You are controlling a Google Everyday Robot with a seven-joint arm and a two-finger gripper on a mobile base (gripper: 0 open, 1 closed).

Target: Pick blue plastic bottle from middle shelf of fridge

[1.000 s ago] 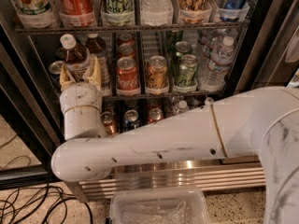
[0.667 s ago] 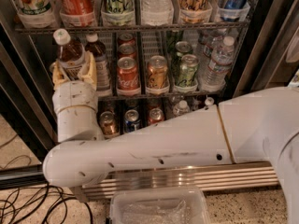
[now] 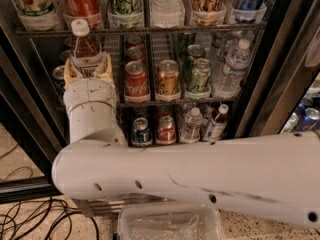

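- Since the earlier frames, bottle (image 3: pixel 85 50) and pincer (image 3: pixel 87 68) have risen together; the white cap, formerly below the upper rack (image 3: pixel 200 29), now overlaps its front rail.
- Pincer: above the left end of the middle shelf (image 3: pixel 170 102), on top of the upright wrist of the arm (image 3: pixel 200 176). It is closed on the bottle, with one pale finger (image 3: pixel 106 68) on each side of the label band.
- Bottle: upright in that grip, above the left end of the middle shelf and just left of its lane of red cans (image 3: pixel 136 80). Whether its base is clear of the shelf is hidden by the pincer.
- Handling (judgement): small and light, and filled to the neck with dark drink, so the weight is spread along its height. The thin plastic wall will give under a hard squeeze, and the smooth label may slip.
- Hold (judgement): the straight lower body at the label, as now. The tapered neck would slide out, and the cap offers little surface.
- Risk (judgement): the cap may catch the upper rack as the bottle leaves the fridge (image 3: pixel 280 59).
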